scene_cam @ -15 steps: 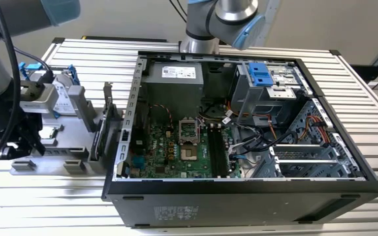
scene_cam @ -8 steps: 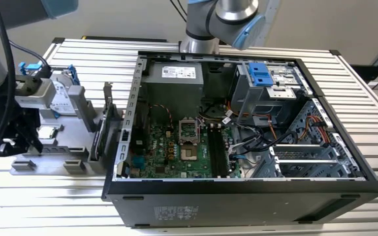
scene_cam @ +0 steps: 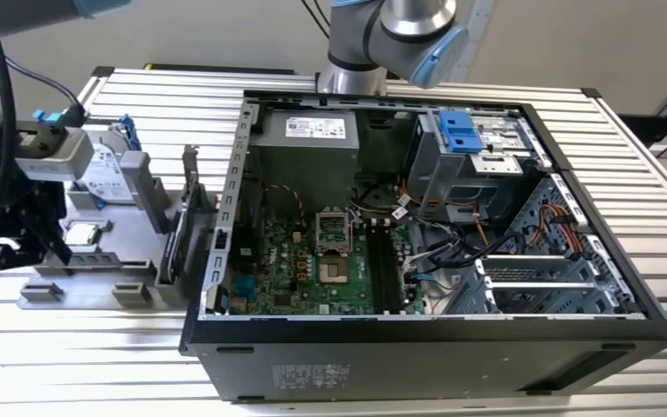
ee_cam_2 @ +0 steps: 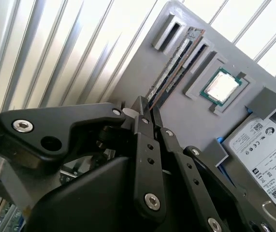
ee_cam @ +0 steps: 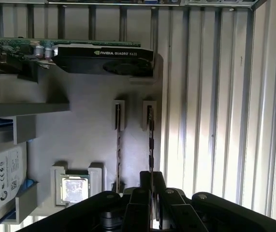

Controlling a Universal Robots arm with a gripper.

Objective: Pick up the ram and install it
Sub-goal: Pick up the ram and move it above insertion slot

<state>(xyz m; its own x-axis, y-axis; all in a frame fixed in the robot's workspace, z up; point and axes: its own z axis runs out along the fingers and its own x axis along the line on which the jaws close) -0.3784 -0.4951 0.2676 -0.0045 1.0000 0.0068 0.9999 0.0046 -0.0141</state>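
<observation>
Second wrist view: black gripper (ee_cam_2: 147,107) clamps thin dark-green ram stick (ee_cam_2: 171,67); exterior view: grey plastic tray (scene_cam: 84,276) at open black computer case's (scene_cam: 426,352) nine o'clock.

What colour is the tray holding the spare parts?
The tray is plain grey, clearest in the first wrist view.

— Any writing to be seen?
— Fine print and symbols on the white label of the hard drive (ee_cam_2: 266,154). A maker's name and model in white on the graphics card (ee_cam: 104,58).
— And the computer case (scene_cam: 450,356)?
— A pale sticker (scene_cam: 310,375) on its outer wall and a white label on the power supply (scene_cam: 310,129), both illegible.
</observation>
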